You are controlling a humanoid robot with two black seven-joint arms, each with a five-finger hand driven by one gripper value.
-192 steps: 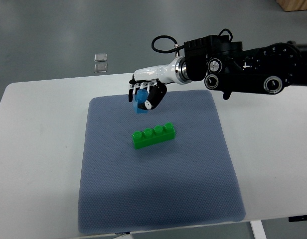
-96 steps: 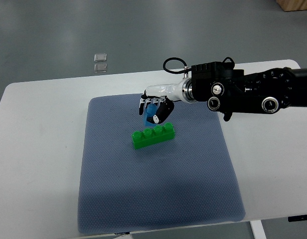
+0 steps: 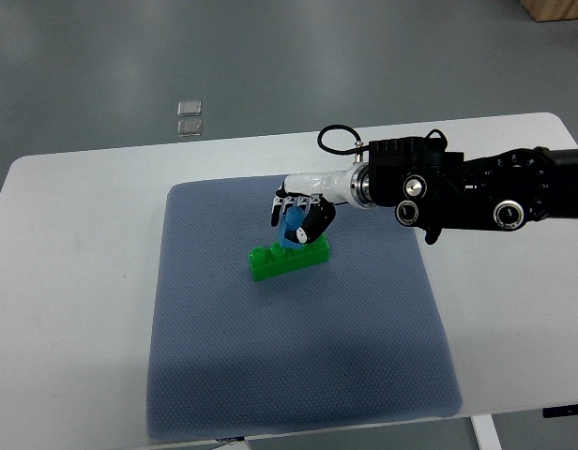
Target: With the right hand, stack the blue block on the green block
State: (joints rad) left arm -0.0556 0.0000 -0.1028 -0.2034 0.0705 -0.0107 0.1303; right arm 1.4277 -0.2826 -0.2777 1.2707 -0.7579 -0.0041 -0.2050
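The right hand (image 3: 301,217) is gripping the blue block (image 3: 293,234) over the green block (image 3: 289,258); it should be aligning studs, then pressing straight down

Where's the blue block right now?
In the top view the blue block is gripped in the right hand, just above the right half of the green block, near the middle of the grey mat.

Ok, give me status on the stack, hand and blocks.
Right hand shut on blue block, directly over green block. Contact unclear from this view. Left hand not in view. Nothing in the way on the mat.
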